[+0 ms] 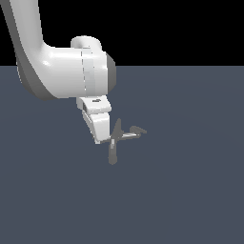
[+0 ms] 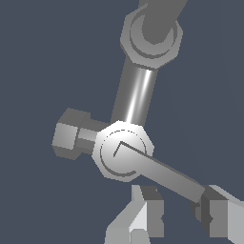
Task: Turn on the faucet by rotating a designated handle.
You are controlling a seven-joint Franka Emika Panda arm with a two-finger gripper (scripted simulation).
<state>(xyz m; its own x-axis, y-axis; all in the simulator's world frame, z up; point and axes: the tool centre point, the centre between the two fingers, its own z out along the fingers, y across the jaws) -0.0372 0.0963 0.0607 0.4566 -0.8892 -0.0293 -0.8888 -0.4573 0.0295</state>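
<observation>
Wrist view, nearest first: the gripper [image 2: 178,214] shows two pale fingers [image 2: 143,217] with dark pads; the jaws stand apart, open, gripping nothing. The end of a flat grey lever [image 2: 167,176] runs from the round hub [image 2: 123,151] into the gap between them; contact with either pad cannot be told.

Past the fingers lies the faucet [image 2: 123,151], its pale hub in mid-frame. A blunt, lumpy dark grey handle [image 2: 69,133] branches off one side of the hub. A shiny crossbar tube [image 2: 137,93] leads away from the hub to a hexagonal collar [image 2: 151,35] and a darker piece beyond.

Exterior view: the faucet [image 1: 119,138] sits small on the flat slate-blue floor [image 1: 190,190], near frame centre. The white arm [image 1: 66,71] reaches in from the exterior view's left, and the gripper [image 1: 106,136] tilts down beside the fixture, just at its left. Upright fin [image 1: 117,127] stands by the fingers; one lever points right, another piece points down toward the camera. Which of these is the handle cannot be told here.

Behind, black background above the floor line.
</observation>
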